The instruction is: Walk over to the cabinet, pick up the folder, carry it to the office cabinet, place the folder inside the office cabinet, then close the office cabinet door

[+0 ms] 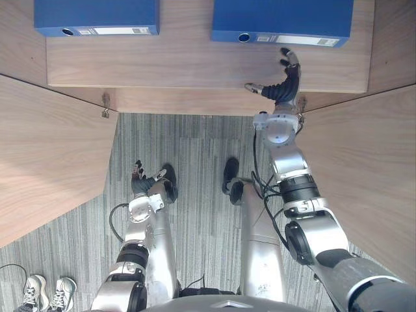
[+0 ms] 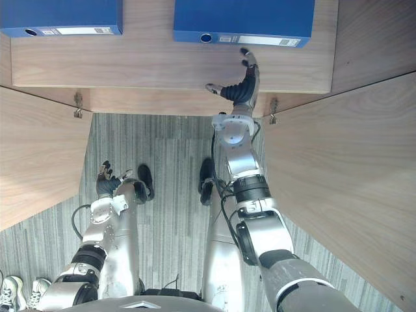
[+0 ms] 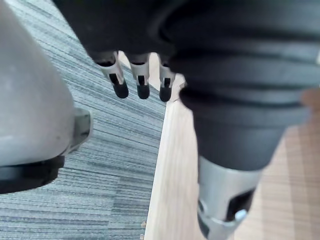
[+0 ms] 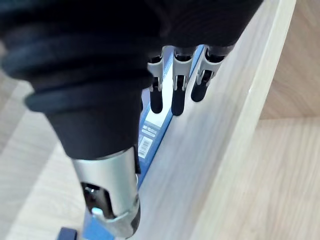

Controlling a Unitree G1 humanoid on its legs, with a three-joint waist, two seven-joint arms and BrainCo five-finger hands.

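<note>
Two blue folders lie flat on the pale wood-grain shelf [image 1: 182,65] of an open cabinet, spines facing out. Each is a thick, box-like binder with a round finger hole and a white label strip along the spine. The left folder [image 1: 97,16] is well apart from the right folder [image 1: 283,18], with bare board between them.

The right hand [image 1: 286,79] reaches in over the shelf, its fingers partly curled and slightly apart, its thumb spread wide to the side, holding nothing. Its dark tips are just short of the right folder's spine; the head views do not settle whether they touch it. The right wrist view looks along those fingers [image 4: 175,97] and shows what the head views do not: the glossy blue spine and its white barcode label [image 4: 149,136] right past the tips, with the shelf's smooth board running alongside.

The cabinet's left door [image 1: 45,149] and right door [image 1: 364,169] stand swung open to either side, flat panels of the same wood grain, each on a small metal hinge [image 1: 105,104].

The left hand [image 1: 140,179] hangs low over grey striped carpet [image 1: 195,149], fingers loose and empty. In its wrist view the fingers [image 3: 142,85] point down past the ribbed carpet pile and a door's pale edge [image 3: 167,165].

A pair of white trainers [image 1: 45,292] is on the carpet at the lower left.
</note>
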